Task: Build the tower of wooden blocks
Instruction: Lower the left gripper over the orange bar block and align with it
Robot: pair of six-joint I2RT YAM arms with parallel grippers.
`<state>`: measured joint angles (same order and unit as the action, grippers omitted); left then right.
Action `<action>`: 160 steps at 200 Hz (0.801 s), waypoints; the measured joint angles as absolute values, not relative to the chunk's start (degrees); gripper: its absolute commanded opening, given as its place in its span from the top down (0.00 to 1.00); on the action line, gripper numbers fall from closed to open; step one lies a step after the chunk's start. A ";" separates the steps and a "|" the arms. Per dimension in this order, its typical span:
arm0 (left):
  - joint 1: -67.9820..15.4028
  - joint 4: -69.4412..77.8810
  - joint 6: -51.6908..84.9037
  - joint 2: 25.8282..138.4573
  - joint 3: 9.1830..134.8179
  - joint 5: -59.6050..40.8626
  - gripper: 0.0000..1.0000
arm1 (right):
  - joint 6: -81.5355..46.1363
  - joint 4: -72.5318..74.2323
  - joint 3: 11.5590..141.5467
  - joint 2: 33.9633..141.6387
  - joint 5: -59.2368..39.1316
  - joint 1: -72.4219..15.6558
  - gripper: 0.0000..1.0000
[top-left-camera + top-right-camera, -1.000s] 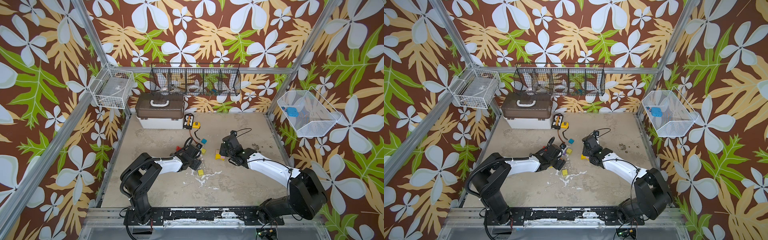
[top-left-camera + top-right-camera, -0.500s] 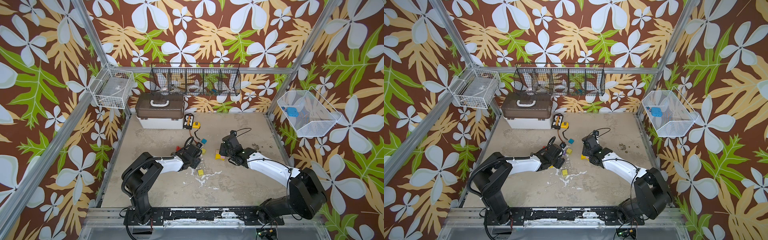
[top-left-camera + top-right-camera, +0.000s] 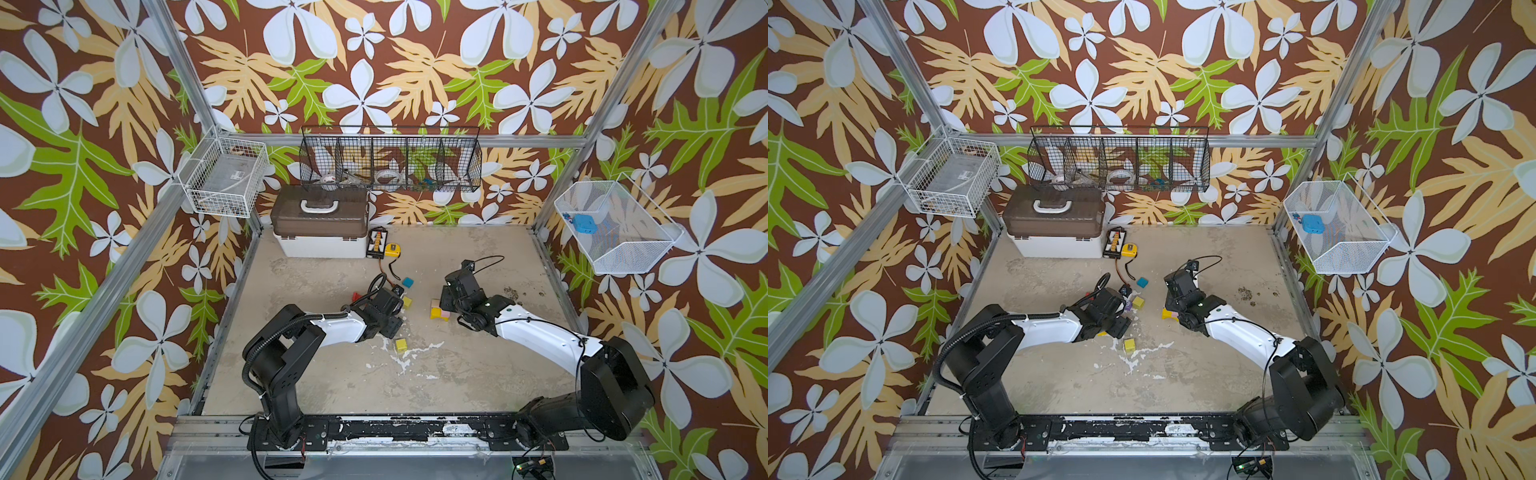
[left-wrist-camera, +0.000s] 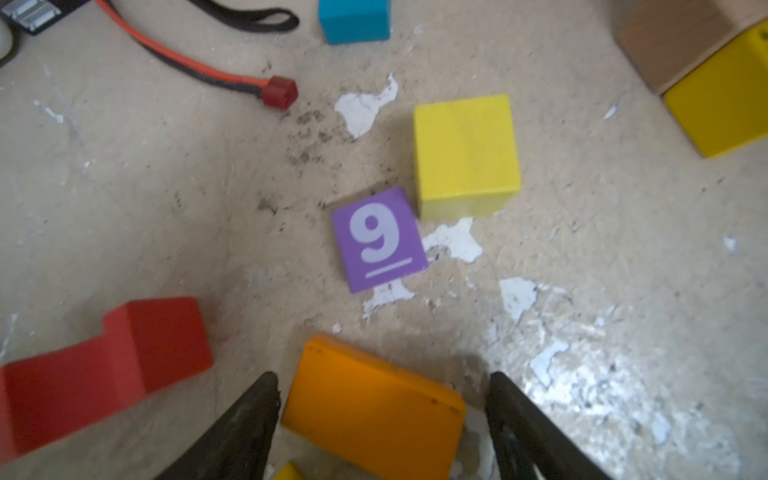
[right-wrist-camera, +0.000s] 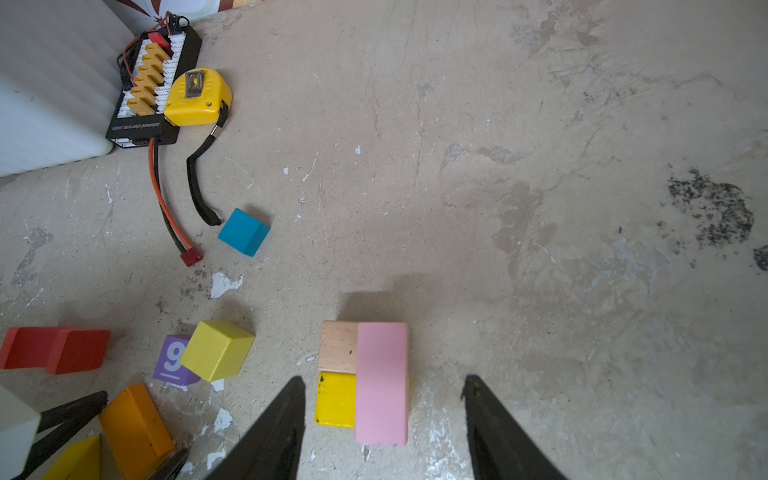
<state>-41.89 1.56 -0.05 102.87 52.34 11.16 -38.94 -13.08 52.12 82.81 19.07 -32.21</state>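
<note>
Little has changed over the last second. The left arm has stayed in place, with the left gripper (image 4: 382,376) low over the orange block (image 4: 374,411). The right arm has held still, and no block has shifted.

In the left wrist view the left jaws stand apart on either side of the orange block. One finger is close against its edge and the other shows a clear gap, so nothing is clamped yet. The orange block lies flat on the table (image 3: 478,374), just left of the middle. The red arch (image 4: 104,365), the purple "9" block (image 4: 380,239) and a yellow cube (image 4: 465,153) lie close around it. The "9" block and the cube touch at a corner. The teal cube (image 4: 355,18) sits a little further toward the back edge. Another yellow cube (image 3: 401,345) lies alone, nearer the front edge.

The tower is barely begun. Just right of the middle, a pink bar (image 5: 381,353) appears to rest across a tan block (image 5: 338,347) and a yellow block (image 5: 336,399) set end to end. The right gripper (image 5: 382,379) hovers above this with its jaws apart and empty, touching nothing.

My reading is that the left arm is about to close on the orange block as the next layer. The right arm seems to be waiting by the base. Most pieces are not yet stacked, so the task is at an early stage.
</note>
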 measured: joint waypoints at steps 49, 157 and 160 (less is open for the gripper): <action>-41.89 2.35 -0.08 104.20 53.41 9.85 0.28 | -38.94 -13.30 52.10 82.50 19.70 -32.21 0.39; -41.89 -1.06 -0.05 99.92 50.19 9.02 0.29 | -38.94 -13.32 52.10 83.07 19.44 -32.21 0.39; -41.89 -1.06 -0.05 99.90 50.19 9.04 0.28 | -38.94 -13.32 52.10 83.05 19.44 -32.21 0.39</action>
